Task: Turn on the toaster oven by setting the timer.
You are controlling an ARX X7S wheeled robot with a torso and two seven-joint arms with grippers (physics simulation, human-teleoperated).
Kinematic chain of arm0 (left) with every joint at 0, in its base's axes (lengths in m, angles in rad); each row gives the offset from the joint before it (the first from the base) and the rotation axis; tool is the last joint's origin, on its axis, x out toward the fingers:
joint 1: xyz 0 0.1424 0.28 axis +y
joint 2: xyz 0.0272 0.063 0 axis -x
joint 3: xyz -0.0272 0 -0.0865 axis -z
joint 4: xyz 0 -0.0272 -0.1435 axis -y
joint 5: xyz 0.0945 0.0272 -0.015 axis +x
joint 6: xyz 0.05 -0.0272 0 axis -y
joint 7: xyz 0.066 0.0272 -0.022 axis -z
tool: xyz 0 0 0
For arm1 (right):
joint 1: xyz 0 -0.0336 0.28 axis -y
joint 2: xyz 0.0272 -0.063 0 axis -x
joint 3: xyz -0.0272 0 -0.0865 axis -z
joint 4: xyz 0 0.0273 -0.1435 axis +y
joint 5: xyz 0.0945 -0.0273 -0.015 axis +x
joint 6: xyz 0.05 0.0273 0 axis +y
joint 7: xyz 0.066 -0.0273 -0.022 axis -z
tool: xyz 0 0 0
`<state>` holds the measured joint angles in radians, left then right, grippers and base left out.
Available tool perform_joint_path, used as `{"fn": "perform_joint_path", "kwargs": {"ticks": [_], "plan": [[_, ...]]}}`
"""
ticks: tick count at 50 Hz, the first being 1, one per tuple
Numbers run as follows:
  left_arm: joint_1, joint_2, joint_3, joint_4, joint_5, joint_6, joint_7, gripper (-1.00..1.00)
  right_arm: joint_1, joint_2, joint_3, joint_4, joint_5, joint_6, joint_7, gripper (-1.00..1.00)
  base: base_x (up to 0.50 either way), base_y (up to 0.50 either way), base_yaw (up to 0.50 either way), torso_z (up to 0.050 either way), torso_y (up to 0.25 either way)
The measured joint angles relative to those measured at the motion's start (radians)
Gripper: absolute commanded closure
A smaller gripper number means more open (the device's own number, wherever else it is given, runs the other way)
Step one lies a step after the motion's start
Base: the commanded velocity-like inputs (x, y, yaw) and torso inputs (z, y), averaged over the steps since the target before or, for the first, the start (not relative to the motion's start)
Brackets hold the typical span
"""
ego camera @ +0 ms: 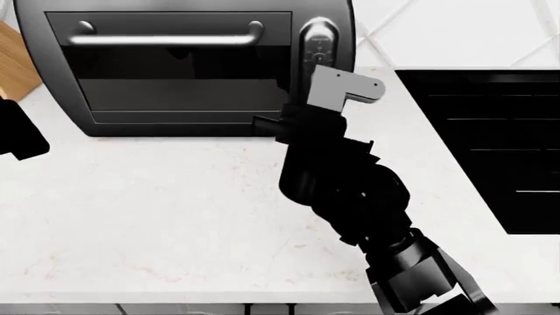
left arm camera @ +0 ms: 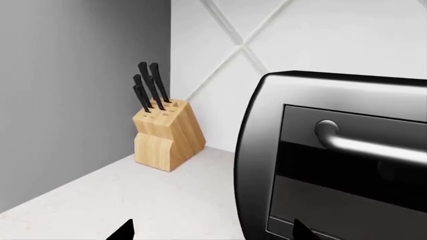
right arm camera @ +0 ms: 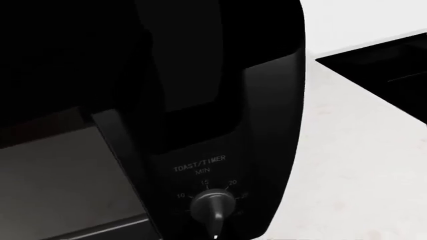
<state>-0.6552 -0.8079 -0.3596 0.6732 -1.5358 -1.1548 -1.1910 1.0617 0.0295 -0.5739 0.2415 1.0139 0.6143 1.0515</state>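
Note:
The toaster oven (ego camera: 175, 65) is a wide dark grey box with a dark glass door and a silver bar handle (ego camera: 166, 39), at the back of the counter. Its black side strip (ego camera: 319, 42) holds the knobs. In the right wrist view the timer knob (right arm camera: 212, 205), labelled TOAST/TIMER MIN, is very close, its pointer aimed down. My right arm reaches to that strip. Its grey wrist bracket (ego camera: 345, 88) hides the gripper, and no fingers show. My left gripper (left arm camera: 212, 235) is open and empty, low over the counter beside the oven's left end (left arm camera: 267, 150).
A wooden knife block (left arm camera: 167, 132) with black-handled knives stands in the corner left of the oven, against a grey wall (left arm camera: 67, 75). A flat black cooktop (ego camera: 490, 144) lies right of the oven. The white counter (ego camera: 175, 216) stretches in front.

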Motion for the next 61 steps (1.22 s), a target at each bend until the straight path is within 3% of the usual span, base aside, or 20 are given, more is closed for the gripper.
{"fn": "perform_joint_path", "kwargs": {"ticks": [61], "plan": [[0.015,-0.010,0.020,-0.006,0.013,0.027,0.006,-1.00,-0.009,-0.007,0.151,0.064,0.263,-0.181,-0.064,1.00,0.00,0.00,0.00,-0.001,0.000]]}}
